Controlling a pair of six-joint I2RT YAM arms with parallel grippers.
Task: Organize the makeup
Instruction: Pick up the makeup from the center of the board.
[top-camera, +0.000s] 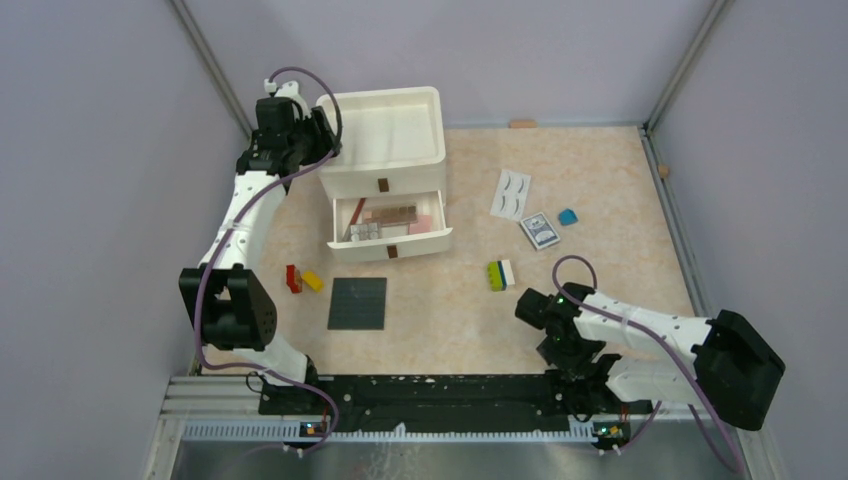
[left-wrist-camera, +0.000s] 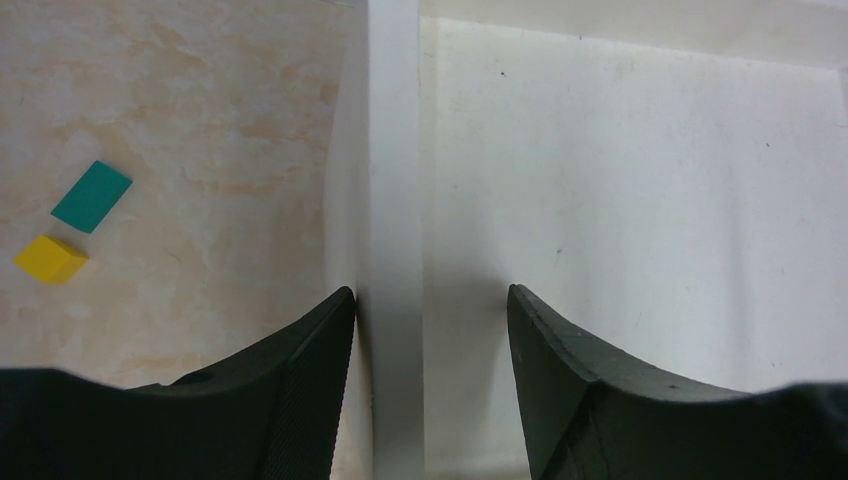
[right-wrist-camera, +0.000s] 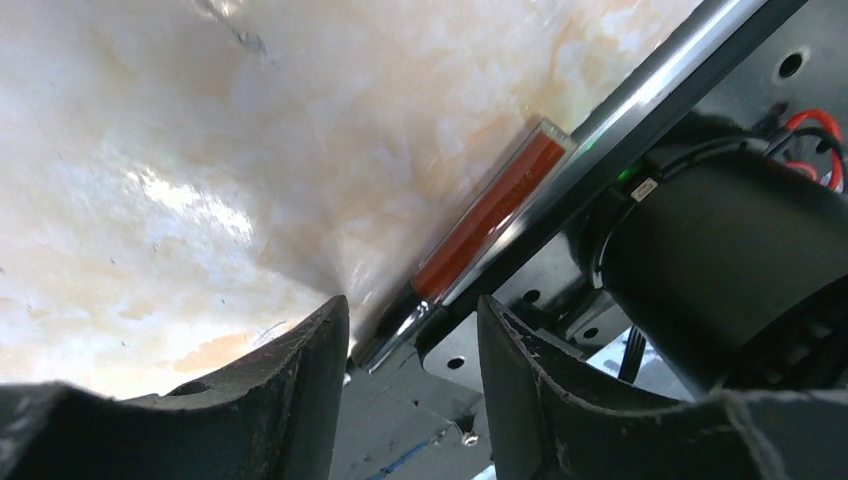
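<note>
Straddling a top-tray wall of the white drawer unit (left-wrist-camera: 395, 150) with the left gripper (left-wrist-camera: 430, 300), jaws parted, clamping nothing. Hovering low at the near edge of the counter (right-wrist-camera: 150, 150) with the right gripper (right-wrist-camera: 413, 305), jaws apart around the black end of a red-orange tube (right-wrist-camera: 490, 215) lying against the black rail (right-wrist-camera: 640, 90). Resting in the open drawer (top-camera: 392, 247): brown palette (top-camera: 390, 214) and pink compact (top-camera: 424, 224). Lying out on the counter: white eyelash card (top-camera: 511, 193), print too small for reading.
</note>
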